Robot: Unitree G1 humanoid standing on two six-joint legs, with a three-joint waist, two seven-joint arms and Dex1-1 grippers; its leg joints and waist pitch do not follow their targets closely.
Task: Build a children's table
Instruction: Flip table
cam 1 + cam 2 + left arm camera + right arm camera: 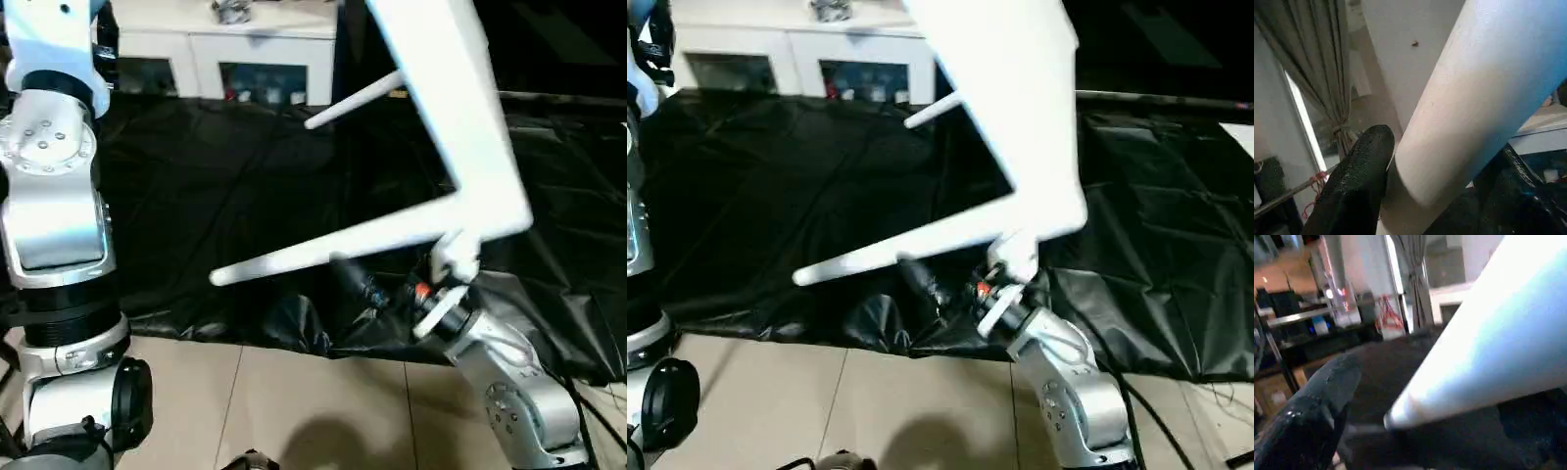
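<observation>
Left gripper (pixel 1440 196) has its jaws clamped on one white leg (pixel 1484 98), a black finger (pixel 1359 181) on each side of the tube. Right gripper (pixel 387 284) sits at lower centre of the head view with jaws spread wide around a second leg (pixel 333 245), not pinching it. Both legs I can count in the head view are plugged into the one white tabletop (pixel 460 108), tilted up in the upper middle of the frame above the black worktop (pixel 196 186). White cabinet (pixel 245 49) along the top.

We seem to be in a lab or workroom: a black-draped work table (pixel 216 196), white cabinets (pixel 235 49), grey curtains (pixel 1317 63) and equipment shelves (pixel 1308 318).
</observation>
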